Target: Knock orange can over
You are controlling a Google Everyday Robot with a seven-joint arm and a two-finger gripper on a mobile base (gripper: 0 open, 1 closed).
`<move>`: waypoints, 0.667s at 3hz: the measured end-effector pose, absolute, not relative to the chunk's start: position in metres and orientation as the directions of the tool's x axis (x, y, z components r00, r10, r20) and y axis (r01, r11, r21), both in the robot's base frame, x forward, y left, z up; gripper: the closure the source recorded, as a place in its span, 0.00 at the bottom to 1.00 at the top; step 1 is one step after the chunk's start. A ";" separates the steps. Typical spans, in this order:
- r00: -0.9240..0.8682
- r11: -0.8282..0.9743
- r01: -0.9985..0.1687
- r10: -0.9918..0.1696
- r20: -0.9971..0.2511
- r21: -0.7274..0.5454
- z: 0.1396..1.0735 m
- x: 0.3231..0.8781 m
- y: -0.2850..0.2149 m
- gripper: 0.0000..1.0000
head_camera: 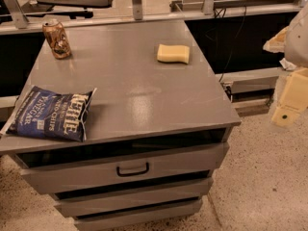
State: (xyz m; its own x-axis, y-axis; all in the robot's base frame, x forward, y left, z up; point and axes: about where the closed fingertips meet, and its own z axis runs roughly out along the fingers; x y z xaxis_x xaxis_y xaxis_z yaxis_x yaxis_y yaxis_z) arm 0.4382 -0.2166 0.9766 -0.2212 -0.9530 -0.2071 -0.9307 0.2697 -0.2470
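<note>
The orange can (57, 39) stands upright at the far left corner of the grey cabinet top (139, 93). It is shiny orange-brown with pale mottled markings and a silver top rim. My gripper (289, 97) shows as cream-coloured parts at the right edge of the view. It is off the cabinet, beyond its right side and far from the can. It holds nothing that I can see.
A yellow sponge (173, 53) lies at the far right of the cabinet top. A blue chip bag (50, 113) lies at the near left, overhanging the edge. Drawers with a black handle (132, 169) face me. Speckled floor (264, 177) lies to the right.
</note>
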 end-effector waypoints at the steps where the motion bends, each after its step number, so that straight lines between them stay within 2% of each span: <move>1: -0.221 0.270 -0.931 -0.953 -0.207 -0.247 0.977 0.438 -0.217 0.00; 2: -0.203 0.264 -0.931 -0.948 -0.244 -0.252 0.973 0.452 -0.207 0.00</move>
State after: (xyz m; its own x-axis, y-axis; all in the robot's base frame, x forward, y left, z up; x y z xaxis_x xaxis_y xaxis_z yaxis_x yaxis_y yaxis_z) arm 0.4519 -0.2072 0.9732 -0.2035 -0.9483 -0.2437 -0.9310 0.2645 -0.2518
